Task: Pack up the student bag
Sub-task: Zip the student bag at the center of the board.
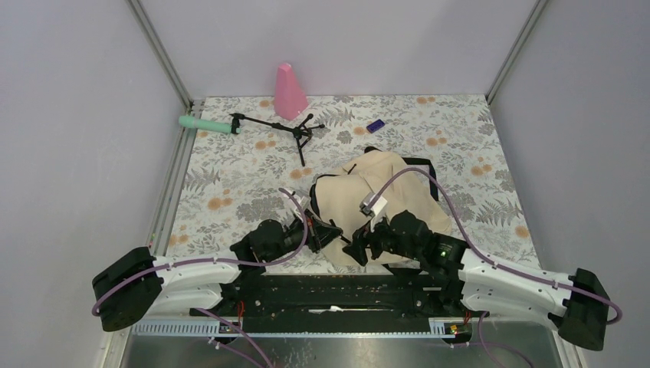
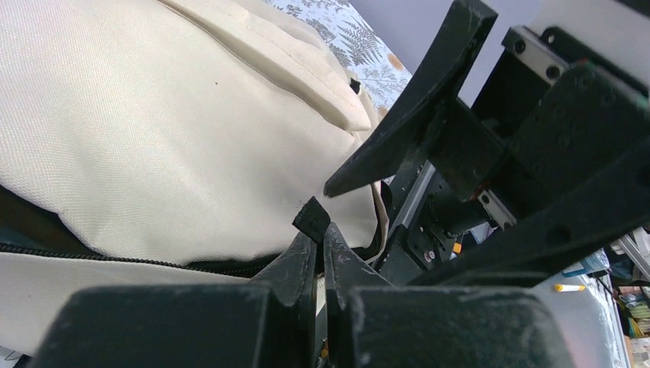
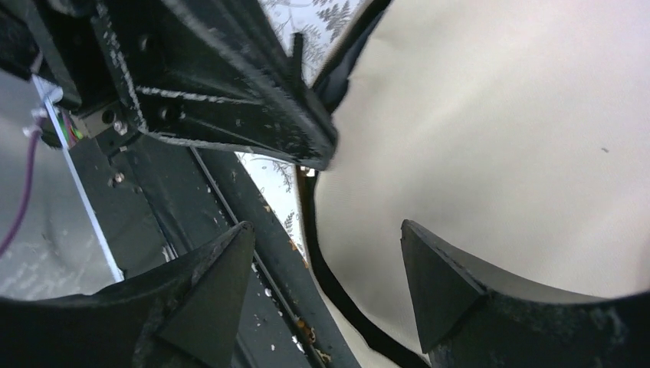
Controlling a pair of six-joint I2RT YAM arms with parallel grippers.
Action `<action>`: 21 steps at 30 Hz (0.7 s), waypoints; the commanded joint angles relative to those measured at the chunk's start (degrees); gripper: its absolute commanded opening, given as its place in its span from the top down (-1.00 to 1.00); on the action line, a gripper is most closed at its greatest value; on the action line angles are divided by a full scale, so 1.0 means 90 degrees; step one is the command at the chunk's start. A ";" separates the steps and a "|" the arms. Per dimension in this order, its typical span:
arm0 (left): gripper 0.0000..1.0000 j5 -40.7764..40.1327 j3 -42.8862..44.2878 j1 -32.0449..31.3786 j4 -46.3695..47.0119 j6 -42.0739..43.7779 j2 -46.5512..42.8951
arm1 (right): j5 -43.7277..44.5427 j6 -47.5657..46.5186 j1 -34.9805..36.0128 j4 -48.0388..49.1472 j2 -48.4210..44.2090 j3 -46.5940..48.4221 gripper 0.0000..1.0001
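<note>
Left wrist view alone shows pincer [image 2: 320, 234] gripping tab [image 2: 311, 218].

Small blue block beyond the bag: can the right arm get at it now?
Probably, if it lifts over: the student bag lies between the right gripper and the small blue block, which sits alone on the mat. The right fingers are open and empty.

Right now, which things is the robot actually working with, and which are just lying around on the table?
In the job: student bag; left gripper, shut on a black tab by the bag's zipper; right gripper, open at the bag's edge.

Lying untouched at the far end: pink cone; mint-green cylinder; black tripod; small blue object.
</note>
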 commanded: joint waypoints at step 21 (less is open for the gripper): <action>1.00 -0.0272 0.0183 0.1280 -0.0542 -0.0003 -0.0689 | 0.1702 -0.0858 0.1176 -0.0522 0.1169 0.0878 1.00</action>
